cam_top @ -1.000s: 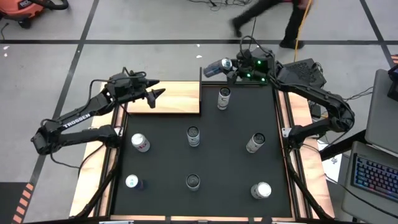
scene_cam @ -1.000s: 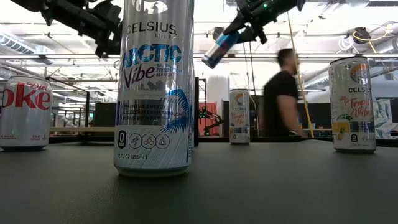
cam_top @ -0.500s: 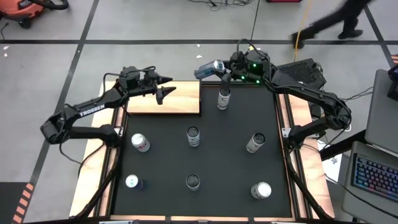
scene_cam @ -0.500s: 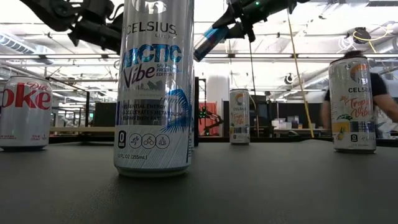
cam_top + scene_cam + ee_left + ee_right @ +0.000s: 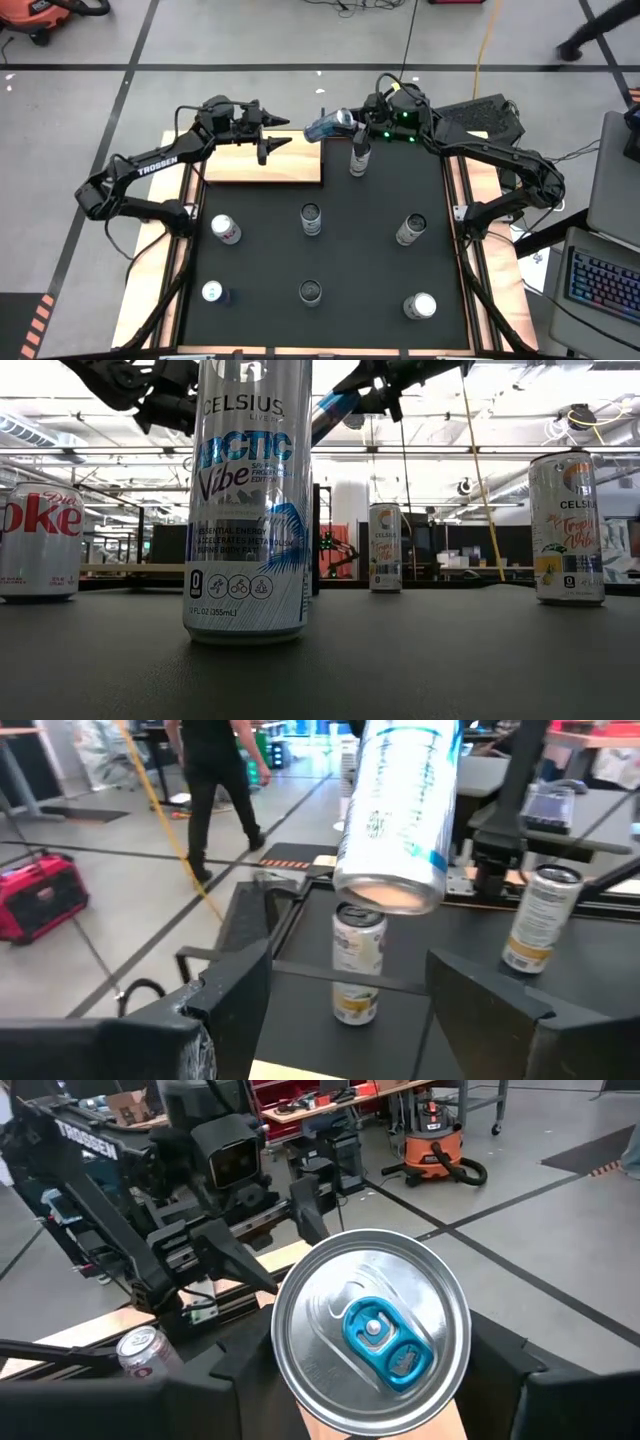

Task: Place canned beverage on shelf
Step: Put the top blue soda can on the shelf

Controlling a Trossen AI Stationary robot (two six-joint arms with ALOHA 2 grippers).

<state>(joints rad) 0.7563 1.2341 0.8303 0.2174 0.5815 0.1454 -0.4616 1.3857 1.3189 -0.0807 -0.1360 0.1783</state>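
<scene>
My right gripper (image 5: 345, 123) is shut on a silver and blue can (image 5: 326, 126), held in the air over the shelf's far right corner. The can's lid (image 5: 372, 1330) faces the right wrist camera. Its bottom (image 5: 388, 896) points toward my left gripper (image 5: 280, 136). My left gripper is open and empty above the shelf's far edge, a short way from the can's bottom. The shelf (image 5: 250, 165) is a light-wood board at the mat's far left corner, with a thin black rod (image 5: 322, 112) at its corner. My right gripper pinches the can between its two fingers (image 5: 225, 1370), one on each side wall at the top end (image 5: 300, 1385). The fingers come from the table's right, along the can. The can is lifted clear, sticks out leftward and tilts, its bottom end (image 5: 325, 418) lower.
Several cans stand upright on the black mat (image 5: 370, 260). One stands right below my right gripper (image 5: 360, 158), others mid-mat (image 5: 311, 218) and near the front (image 5: 420, 306). A tall Celsius can (image 5: 250, 500) fills the low view. A keyboard (image 5: 600, 285) sits off the right.
My right gripper has carried the can up and toward the table's left, out over the shelf's far right corner. My left gripper has risen and gone right and toward the far edge, closer to the can, and stays open. A person behind the table has walked off to the right.
</scene>
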